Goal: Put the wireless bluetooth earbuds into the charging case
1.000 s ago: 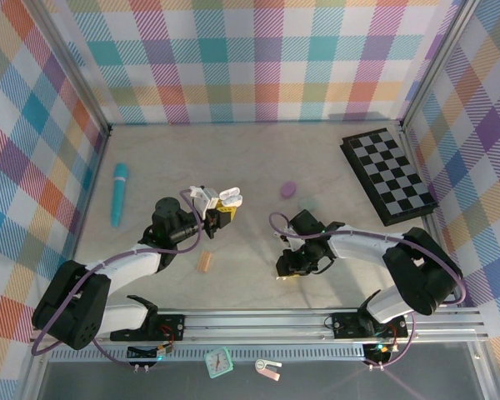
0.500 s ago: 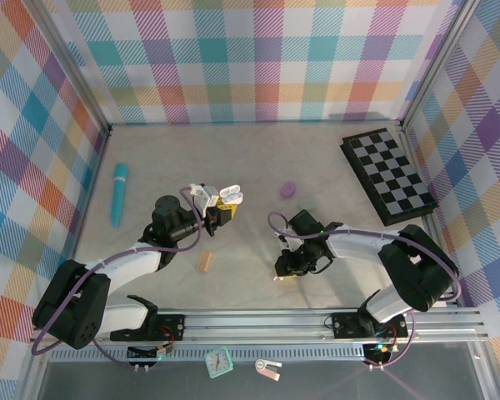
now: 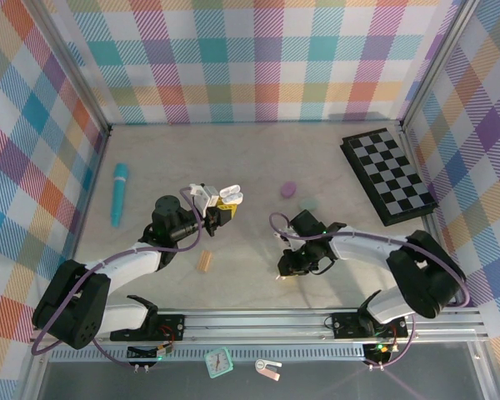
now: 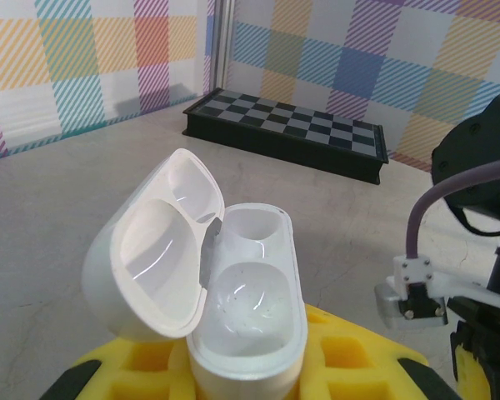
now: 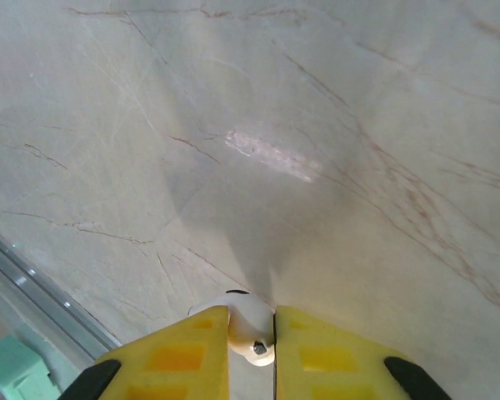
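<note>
Right wrist showed my right end effector (image 5: 252,315) clamped on a white earbud (image 5: 248,332), hardly moved in the last second, while my left end effector (image 4: 248,371) gripped the open case (image 4: 248,304).

Landmark: ribbed block (image 3: 204,262), lying on the table (image 3: 258,158) near its front edge.
- Charging case (image 3: 230,197): behind the block, slightly right, clamped in the left gripper (image 3: 220,209).
- Cylinder (image 3: 118,193): behind, well left.
- Left pebble case (image 3: 288,189) and right pebble case (image 3: 307,202): behind and right, near each other but apart.
- Chessboard (image 3: 389,175): far right, behind, by the right wall.
- Earbud (image 5: 248,332): right of the block, level with it, pinched between the right gripper's (image 3: 283,273) fingers.
- Clock (image 3: 220,362): in front, beyond the rail (image 3: 258,321).
</note>
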Available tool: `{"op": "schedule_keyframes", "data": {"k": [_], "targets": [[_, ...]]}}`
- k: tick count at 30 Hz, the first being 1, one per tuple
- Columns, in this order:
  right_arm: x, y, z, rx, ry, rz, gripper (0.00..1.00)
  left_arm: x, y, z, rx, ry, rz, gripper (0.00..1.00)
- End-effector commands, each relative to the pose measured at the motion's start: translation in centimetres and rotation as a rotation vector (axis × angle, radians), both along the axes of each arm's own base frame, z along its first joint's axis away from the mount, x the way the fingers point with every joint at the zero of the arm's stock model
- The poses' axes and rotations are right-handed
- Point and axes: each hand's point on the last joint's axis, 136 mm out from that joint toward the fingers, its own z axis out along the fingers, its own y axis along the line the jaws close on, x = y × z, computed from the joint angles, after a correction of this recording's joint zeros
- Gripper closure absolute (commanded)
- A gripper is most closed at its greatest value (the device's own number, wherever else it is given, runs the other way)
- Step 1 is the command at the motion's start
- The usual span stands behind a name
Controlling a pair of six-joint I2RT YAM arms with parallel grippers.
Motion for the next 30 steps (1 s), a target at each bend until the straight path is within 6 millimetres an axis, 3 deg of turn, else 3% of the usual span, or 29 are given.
{"op": "schedule_keyframes", "data": {"k": [1,9,18,22,30], "targets": [[1.4,-0.8,2.3,-0.053,-0.113,0.006,0.82,0.2,-0.5,0.9,-0.003,-0.024,-0.016,0.91],[5.5,-2.5,7.6,-0.168,-0.358,-0.017,0.82,-0.6,-1.7,-0.4,0.027,0.016,-0.056,0.91],[10.9,-2.6,14.6,-0.165,-0.758,-0.028,0.83,-2.7,-4.4,-1.8,0.024,0.147,-0.142,0.91],[12.1,-1.9,17.4,-0.122,-0.89,-0.014,0.84,-3.2,-5.2,-2.2,0.028,0.176,-0.152,0.91],[13.1,-0.3,19.9,-0.05,-0.98,0.009,0.83,-3.3,-7.8,-2.0,-0.015,0.246,-0.178,0.9]]}}
